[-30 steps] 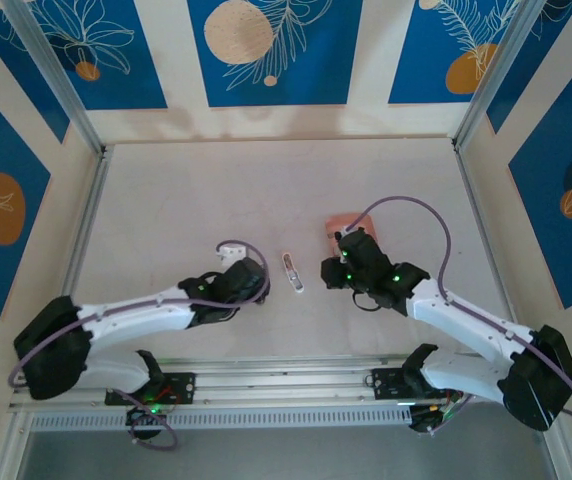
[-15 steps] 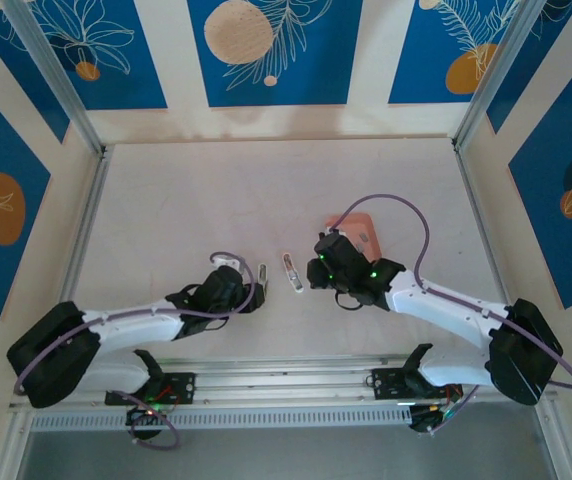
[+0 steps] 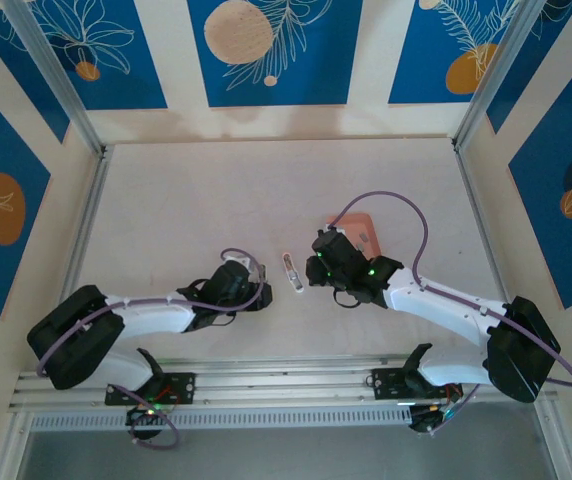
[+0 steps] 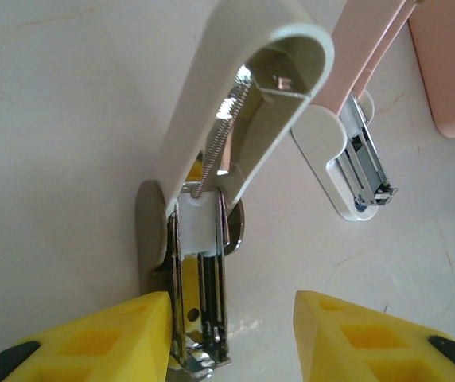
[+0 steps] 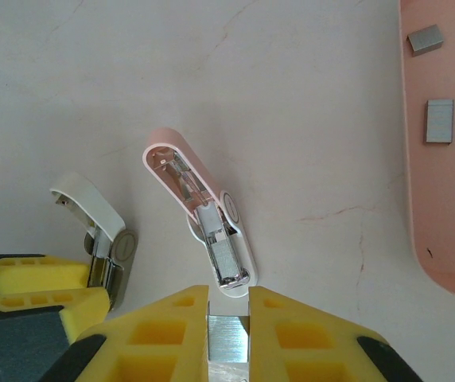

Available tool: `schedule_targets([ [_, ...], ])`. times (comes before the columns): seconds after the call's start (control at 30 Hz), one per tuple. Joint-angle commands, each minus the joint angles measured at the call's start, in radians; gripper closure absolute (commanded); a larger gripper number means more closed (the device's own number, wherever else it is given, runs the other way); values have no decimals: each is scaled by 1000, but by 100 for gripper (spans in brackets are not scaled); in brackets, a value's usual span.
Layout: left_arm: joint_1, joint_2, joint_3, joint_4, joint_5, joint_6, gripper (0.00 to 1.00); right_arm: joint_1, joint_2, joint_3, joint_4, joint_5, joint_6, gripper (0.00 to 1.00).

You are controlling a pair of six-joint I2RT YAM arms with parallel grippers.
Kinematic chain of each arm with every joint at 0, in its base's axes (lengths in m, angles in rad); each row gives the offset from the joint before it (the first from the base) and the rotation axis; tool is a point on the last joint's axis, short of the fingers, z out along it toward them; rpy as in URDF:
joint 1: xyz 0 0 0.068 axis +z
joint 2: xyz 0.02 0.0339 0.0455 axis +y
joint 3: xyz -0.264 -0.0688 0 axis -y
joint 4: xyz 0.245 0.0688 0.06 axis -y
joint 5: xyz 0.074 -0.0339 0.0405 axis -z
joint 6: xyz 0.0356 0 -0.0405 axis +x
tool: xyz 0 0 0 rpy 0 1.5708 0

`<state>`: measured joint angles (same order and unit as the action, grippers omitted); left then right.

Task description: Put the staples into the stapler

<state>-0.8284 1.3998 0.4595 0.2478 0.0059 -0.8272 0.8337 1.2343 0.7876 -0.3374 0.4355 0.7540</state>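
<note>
Left gripper (image 4: 231,309): low over the table (image 5: 291,95), its jaws apart around the free end of the white stapler's metal base. In the left wrist view that stapler's metal base sat close against one yellow finger (image 4: 92,338), and a clear gap was left to the other finger.

Right gripper (image 5: 227,301): jaws together, clamped on a grey metal strip (image 5: 227,342) between the yellow pads. It hung well above the table, to the right of the pink stapler (image 5: 211,223).

White stapler: upright on its round metal foot, with the white top swung up and open so that the spring and the metal inside showed. It stood just left of the pink stapler, and the two did not touch.

Pink stapler: flat on the table between the two grippers. Its pink lid was folded back and away from the arms, and its white base with the open metal channel pointed toward the right gripper.

Staples (image 5: 439,119): two small grey blocks lay loose and apart from each other on the floor of the tray (image 5: 450,223).

Tray: pink and shallow, to the right of the pink stapler and near it. In the top view the right arm partly covered it.

Strip: held high and to the right of the open channel, not touching it.
</note>
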Motion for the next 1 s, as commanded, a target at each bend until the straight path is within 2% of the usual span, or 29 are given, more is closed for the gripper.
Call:
schedule_targets([
  [0.0,8,31,23,42,43,13,56,2,3,27,-17,20,-1,84],
  [0.23,8,49,21,84,75,8,57,2,-3,25,-19,16,-5,84],
  [0.63,8,-10,-24,106,61,-7,56,28,17,30,-7,8,2,84],
  [0.8,25,-84,-47,66,6,20,47,63,37,32,21,12,-9,84],
  [0.97,81,-249,-129,58,-110,48,42,107,95,40,89,13,-45,84],
])
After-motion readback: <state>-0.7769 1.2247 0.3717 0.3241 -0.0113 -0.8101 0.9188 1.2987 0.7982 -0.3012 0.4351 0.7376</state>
